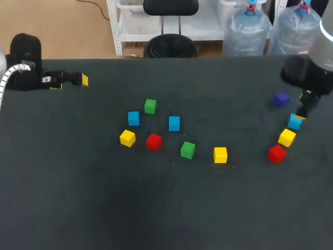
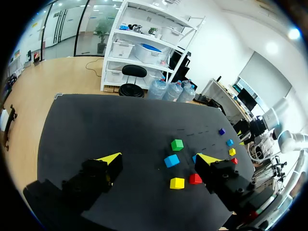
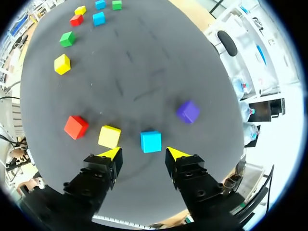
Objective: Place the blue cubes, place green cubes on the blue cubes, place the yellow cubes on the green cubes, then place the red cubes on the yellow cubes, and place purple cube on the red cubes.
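My right gripper hangs over the table's right side, above a blue cube. In the right wrist view that blue cube lies just ahead of the gap of the open right gripper, touching neither finger. Beside it are a yellow cube, a red cube and the purple cube. Mid-table lie two more blue cubes, two green cubes, two yellow cubes and a red cube. My left gripper stands open and empty at the far left.
The cubes all lie singly on the dark table, none stacked. The table's near half is bare cloth. In the left wrist view the middle cluster shows between the left gripper's fingers, close by the right one.
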Controlling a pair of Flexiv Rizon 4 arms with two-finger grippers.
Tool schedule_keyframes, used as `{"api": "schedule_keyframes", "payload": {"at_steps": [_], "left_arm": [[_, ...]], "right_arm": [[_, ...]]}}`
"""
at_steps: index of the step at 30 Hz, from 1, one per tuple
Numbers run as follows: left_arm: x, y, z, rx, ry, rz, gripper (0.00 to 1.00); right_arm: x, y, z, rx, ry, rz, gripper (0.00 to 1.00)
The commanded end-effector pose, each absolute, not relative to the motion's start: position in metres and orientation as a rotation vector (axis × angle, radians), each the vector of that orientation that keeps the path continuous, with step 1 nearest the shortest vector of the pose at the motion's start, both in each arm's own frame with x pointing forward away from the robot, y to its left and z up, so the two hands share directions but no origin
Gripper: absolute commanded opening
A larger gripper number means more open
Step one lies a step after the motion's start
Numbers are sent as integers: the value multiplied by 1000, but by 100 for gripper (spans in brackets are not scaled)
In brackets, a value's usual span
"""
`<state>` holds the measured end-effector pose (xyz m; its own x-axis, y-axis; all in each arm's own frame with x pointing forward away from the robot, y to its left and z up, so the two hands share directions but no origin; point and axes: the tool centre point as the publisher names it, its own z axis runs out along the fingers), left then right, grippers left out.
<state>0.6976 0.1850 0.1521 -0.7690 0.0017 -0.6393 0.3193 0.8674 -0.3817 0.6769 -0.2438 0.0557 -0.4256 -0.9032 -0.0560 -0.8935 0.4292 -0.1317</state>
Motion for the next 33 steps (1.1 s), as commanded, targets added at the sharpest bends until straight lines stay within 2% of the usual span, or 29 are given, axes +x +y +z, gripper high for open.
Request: {"api": "schedule_keyframes", "payload": {"at_steps": [1, 4, 7, 12, 15, 16, 18, 21, 23, 24, 26, 29, 33], "left_arm": [[698, 186, 151, 233, 2375, -638, 100], [698, 186, 151, 233, 2375, -638, 100], [698, 186, 151, 233, 2375, -638, 100], [698, 186, 151, 233, 2375, -638, 100], [698, 186, 151, 233, 2375, -638, 100], [698, 186, 151, 233, 2375, -638, 100], [698, 186, 151, 233, 2375, -638, 100], [698, 186, 151, 233, 2375, -638, 100], [698, 186, 151, 233, 2375, -638, 100], [698, 186, 151, 233, 2375, -638, 100], [698, 186, 151, 233, 2375, -638, 100], [698, 186, 151, 233, 2375, -638, 100], [698, 186, 151, 233, 2375, -638, 100]], "right_arm": [[675, -248, 50, -1614, 2566, -105, 53], [675, -252, 43, -1609, 2590, -98, 51], [676, -255, 37, -1605, 2608, -95, 55], [677, -261, 28, -1597, 2637, -83, 50], [678, -264, 22, -1590, 2654, -72, 53], [678, -264, 20, -1590, 2655, -70, 60], [680, -264, 18, -1594, 2655, -62, 85], [685, -263, 17, -1607, 2647, -55, 87], [688, -262, 17, -1618, 2640, -52, 98], [689, -262, 16, -1622, 2637, -51, 100], [691, -262, 15, -1634, 2631, -46, 99], [692, -263, 11, -1643, 2627, -36, 89], [694, -265, 7, -1649, 2621, -16, 71]]}}
